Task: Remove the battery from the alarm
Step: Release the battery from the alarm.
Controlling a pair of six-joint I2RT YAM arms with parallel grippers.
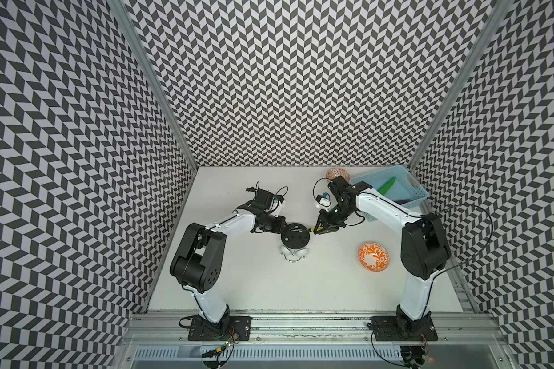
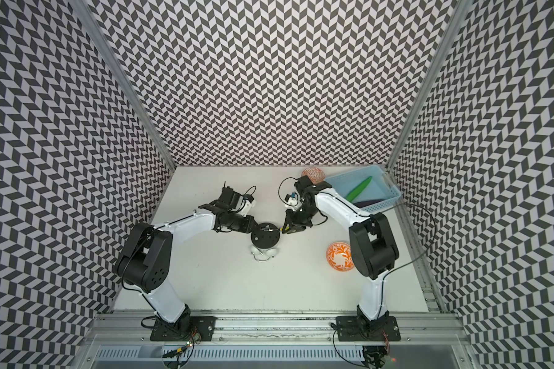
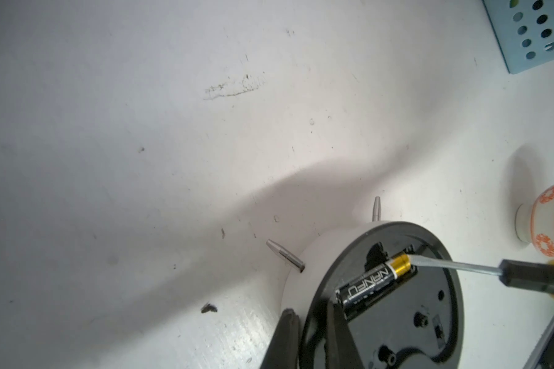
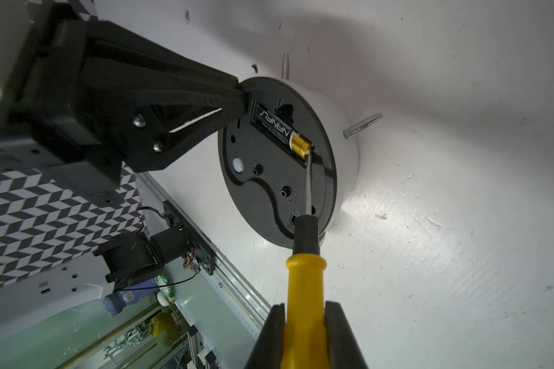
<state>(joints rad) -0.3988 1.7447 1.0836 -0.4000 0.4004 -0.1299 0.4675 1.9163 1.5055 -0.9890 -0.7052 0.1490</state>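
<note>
Two claws meet at one alarm (image 1: 295,238), which lies face down at the middle of your table (image 1: 253,287) with its black back up and its bells and wire handle toward the arm bases. Item, battery (image 3: 371,281): seated in the slot in the alarm's back, dark body, gold end toward the right arm. Item, screwdriver (image 4: 304,281): yellow handle clamped in your right claw (image 4: 304,308), metal tip touching the battery's gold end. Item, left claw (image 3: 311,316): fingers close together, pinching the alarm's rim, one outside the white wall and one on the back just beside the battery's dark end. Sundries: orange bowl (image 1: 373,258) near the right arm; second orange bowl (image 1: 338,174) at the far edge beside a blue basket (image 1: 413,204) holding a green thing (image 1: 387,186).
</note>
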